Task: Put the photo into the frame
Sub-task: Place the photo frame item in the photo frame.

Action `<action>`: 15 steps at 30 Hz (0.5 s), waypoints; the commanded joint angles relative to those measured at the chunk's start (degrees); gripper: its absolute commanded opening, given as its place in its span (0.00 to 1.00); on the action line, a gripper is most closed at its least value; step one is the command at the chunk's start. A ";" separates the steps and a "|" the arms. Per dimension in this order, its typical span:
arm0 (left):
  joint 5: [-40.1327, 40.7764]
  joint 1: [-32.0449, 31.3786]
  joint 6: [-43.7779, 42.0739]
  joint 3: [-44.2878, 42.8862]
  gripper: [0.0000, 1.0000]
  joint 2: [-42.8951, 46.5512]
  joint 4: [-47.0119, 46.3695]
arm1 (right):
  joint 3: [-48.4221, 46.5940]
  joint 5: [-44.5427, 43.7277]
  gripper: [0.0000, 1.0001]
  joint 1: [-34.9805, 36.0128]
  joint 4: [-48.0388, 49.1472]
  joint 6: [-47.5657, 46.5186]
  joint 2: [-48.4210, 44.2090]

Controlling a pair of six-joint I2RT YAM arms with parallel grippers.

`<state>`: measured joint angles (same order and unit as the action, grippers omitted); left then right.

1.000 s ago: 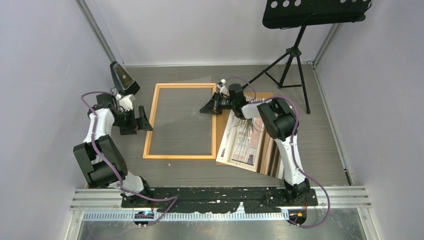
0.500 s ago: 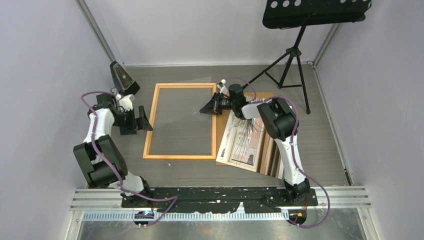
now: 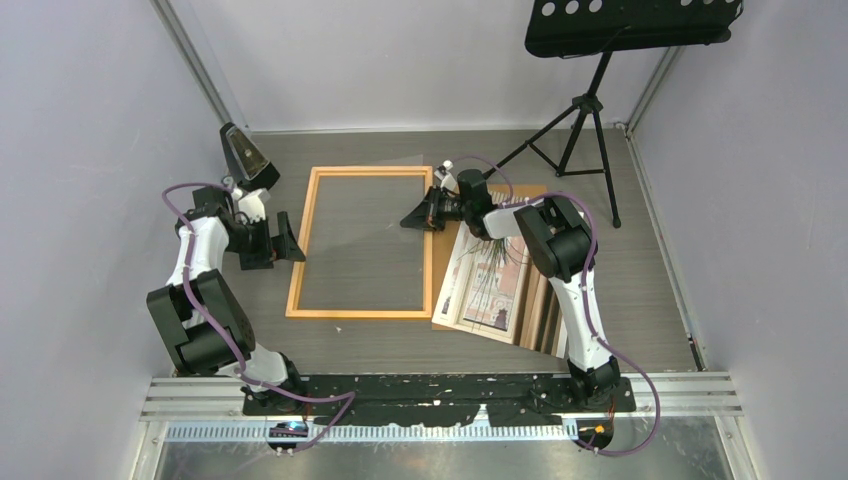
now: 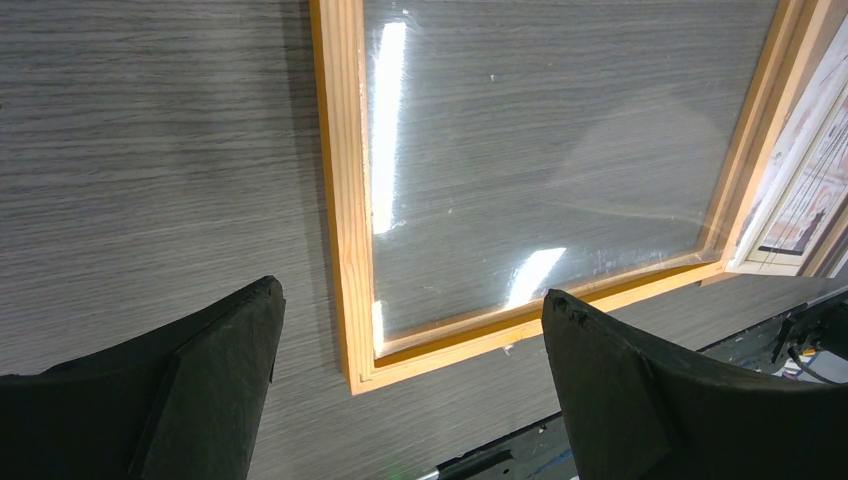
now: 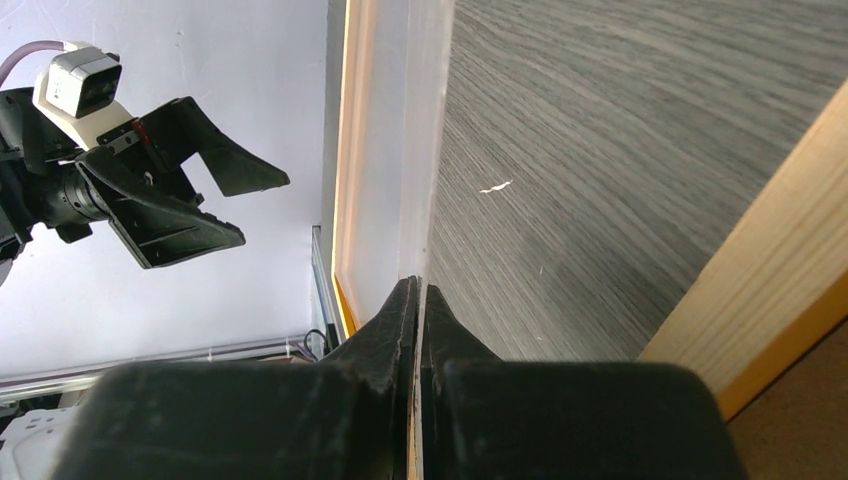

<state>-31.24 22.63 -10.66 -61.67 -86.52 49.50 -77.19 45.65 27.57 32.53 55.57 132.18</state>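
The orange frame lies flat in the middle of the table, its near left corner showing in the left wrist view. My right gripper is shut on the edge of a clear sheet at the frame's right rail. It holds that side of the sheet up over the opening. The photo lies face up to the right of the frame, partly under the right arm, and its edge shows in the left wrist view. My left gripper hangs open beside the frame's left rail, holding nothing.
A brown backing board lies under the photo. A black music stand stands at the back right. A dark wedge-shaped object sits at the back left. Grey walls close in both sides.
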 commanded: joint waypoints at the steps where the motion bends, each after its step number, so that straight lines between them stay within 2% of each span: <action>1: -1.49 0.22 0.29 -0.52 0.97 0.10 -1.06 | 0.04 -0.38 0.06 -0.15 1.95 -0.70 -1.26; 15: -1.60 0.21 0.37 -0.32 0.97 0.21 -1.12 | -0.22 -0.64 0.06 -0.15 0.86 -1.47 -1.44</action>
<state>-31.31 22.63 -10.66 -61.67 -86.52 49.50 -77.12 45.43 27.57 32.01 55.35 132.18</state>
